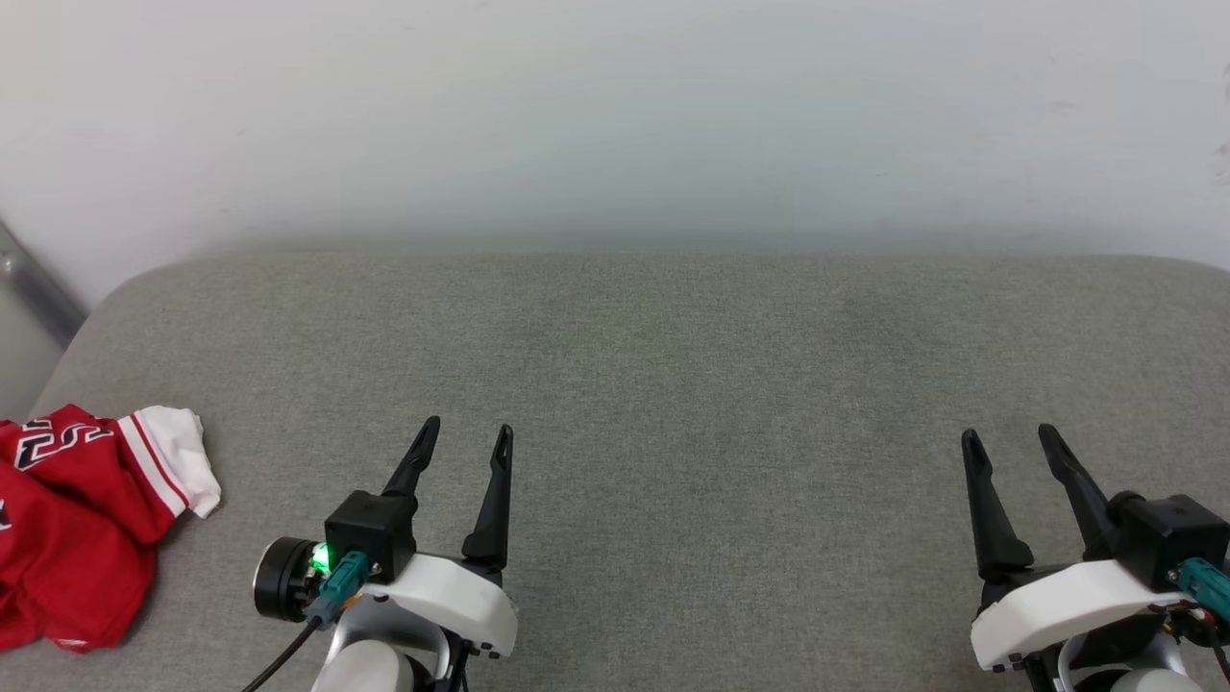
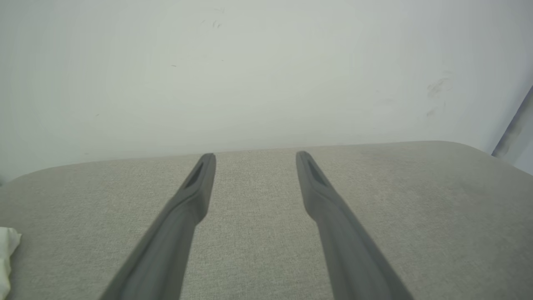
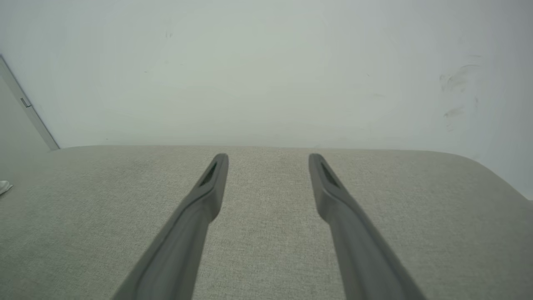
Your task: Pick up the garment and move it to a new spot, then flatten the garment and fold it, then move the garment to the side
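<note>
One garment [image 1: 77, 519], red with a white striped cuff, lies crumpled at 8 o'clock on the grey padded surface [image 1: 673, 365], cut off by the head view's left edge. Two grippers, nothing in either. At 7 o'clock the left gripper [image 1: 468, 431], jaws spread, near the garment, not touching. At 5 o'clock the right gripper [image 1: 1009, 434], jaws spread, well apart from it. Four fingers, tips toward 12. One pale wall [image 1: 615, 115] behind.

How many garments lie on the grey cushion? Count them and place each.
1. The garment, crumpled and red, lies at the left end of the cushion in the head view, apart from the left gripper. It runs off the picture's edge, so more could be hidden there.
</note>
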You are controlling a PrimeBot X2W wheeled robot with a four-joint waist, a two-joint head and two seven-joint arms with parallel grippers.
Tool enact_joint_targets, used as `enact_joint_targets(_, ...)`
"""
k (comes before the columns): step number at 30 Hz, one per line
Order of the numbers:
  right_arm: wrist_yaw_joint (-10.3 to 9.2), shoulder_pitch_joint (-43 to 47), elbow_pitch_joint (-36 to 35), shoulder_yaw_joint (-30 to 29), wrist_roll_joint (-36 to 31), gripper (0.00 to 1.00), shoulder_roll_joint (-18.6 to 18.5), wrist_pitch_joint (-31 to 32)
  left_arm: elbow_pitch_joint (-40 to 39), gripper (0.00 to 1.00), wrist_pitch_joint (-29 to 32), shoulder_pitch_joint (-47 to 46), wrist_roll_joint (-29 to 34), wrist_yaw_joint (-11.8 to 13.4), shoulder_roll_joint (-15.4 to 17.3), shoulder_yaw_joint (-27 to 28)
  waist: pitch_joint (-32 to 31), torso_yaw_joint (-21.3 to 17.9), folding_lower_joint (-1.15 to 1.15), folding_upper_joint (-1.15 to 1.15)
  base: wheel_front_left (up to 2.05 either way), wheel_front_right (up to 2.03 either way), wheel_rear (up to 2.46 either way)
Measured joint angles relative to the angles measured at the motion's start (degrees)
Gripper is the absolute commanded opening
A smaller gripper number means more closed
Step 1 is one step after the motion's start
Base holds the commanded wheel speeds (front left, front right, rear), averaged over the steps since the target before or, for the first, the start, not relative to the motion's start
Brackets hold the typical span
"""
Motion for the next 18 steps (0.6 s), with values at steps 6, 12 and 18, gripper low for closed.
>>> enact_joint_targets(6, 0.00, 0.1, -0.2, -0.1, -1.8, 1.00, 0.0, -0.3, 0.2, 1.00, -0.6, -0.1, 2.1, 0.0, -0.1, -0.3, 0.0, 0.0, 0.00, 0.00, 0.00, 0.00, 0.00)
enact_joint_targets(12, 0.00, 0.1, -0.4, -0.3, -3.3, 1.00, 0.0, -0.6, 0.6, 1.00, -1.1, -0.5, 3.6, 0.0, -0.3, -0.4, 0.1, 0.1, 0.00, 0.00, 0.00, 0.00, 0.00)
enact_joint_targets(18, 0.00, 0.1, -0.4, -0.3, -4.5, 1.00, 0.0, -1.2, 1.0, 1.00, -1.7, -0.9, 4.8, 0.0, -0.5, -0.4, 0.3, 0.1, 0.00, 0.00, 0.00, 0.00, 0.00)
